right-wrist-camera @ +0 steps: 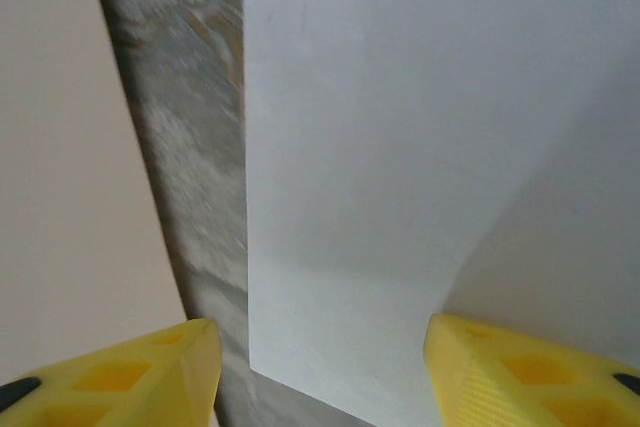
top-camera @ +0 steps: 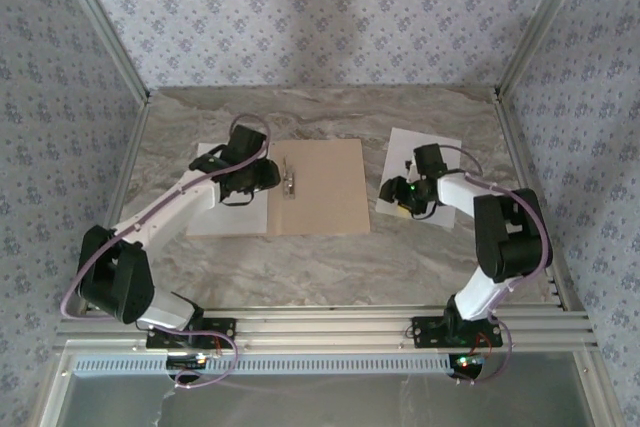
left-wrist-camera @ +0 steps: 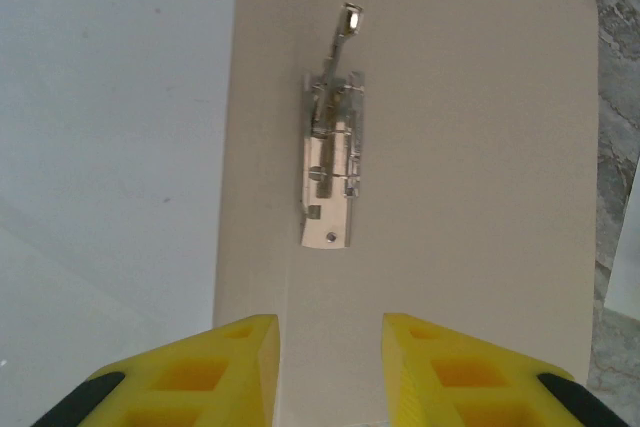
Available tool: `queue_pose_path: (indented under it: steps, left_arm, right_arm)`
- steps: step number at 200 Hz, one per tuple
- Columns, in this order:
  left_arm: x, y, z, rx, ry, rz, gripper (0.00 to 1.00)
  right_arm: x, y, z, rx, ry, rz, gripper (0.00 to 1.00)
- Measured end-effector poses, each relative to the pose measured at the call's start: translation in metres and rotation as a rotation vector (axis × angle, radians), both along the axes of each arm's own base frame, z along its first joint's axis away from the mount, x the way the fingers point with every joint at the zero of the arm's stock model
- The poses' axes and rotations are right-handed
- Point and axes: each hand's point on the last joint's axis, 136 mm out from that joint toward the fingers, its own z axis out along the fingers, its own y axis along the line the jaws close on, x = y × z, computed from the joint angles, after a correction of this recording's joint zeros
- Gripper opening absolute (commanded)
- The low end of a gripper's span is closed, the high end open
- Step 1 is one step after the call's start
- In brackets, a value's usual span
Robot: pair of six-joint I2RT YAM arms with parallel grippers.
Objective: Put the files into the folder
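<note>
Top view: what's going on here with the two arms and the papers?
A tan folder lies flat on the table. The left gripper hangs open over it, near its metal clip, with one white sheet alongside. The right gripper is open above the edge of the other white sheet, right of the folder. Neither holds anything yet.

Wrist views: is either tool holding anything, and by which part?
Nothing is held. The left tool stands open over the folder; the right tool stands open over a white sheet.
</note>
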Motion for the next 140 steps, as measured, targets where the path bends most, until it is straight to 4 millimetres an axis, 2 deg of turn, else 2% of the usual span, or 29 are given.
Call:
queue_pose_path:
  steps: [52,86,107,140]
  left_arm:
    - [-0.004,-0.036,-0.028,0.031,0.062,-0.075,0.32]
    - [-0.002,-0.063,-0.035,0.039,0.072,-0.122,0.32]
    - [0.005,-0.083,-0.029,0.042,0.049,-0.147,0.32]
    - [0.014,-0.125,-0.012,0.019,-0.011,-0.203,0.37]
  right_arm:
    - [-0.046,-0.007,-0.001,-0.001,0.044,0.03,0.59]
    - [-0.072,-0.005,0.004,0.014,0.068,0.046,0.59]
    - [-0.075,-0.005,0.021,0.026,0.029,0.049,0.61]
    - [-0.065,-0.017,0.059,0.032,-0.119,0.001,0.7]
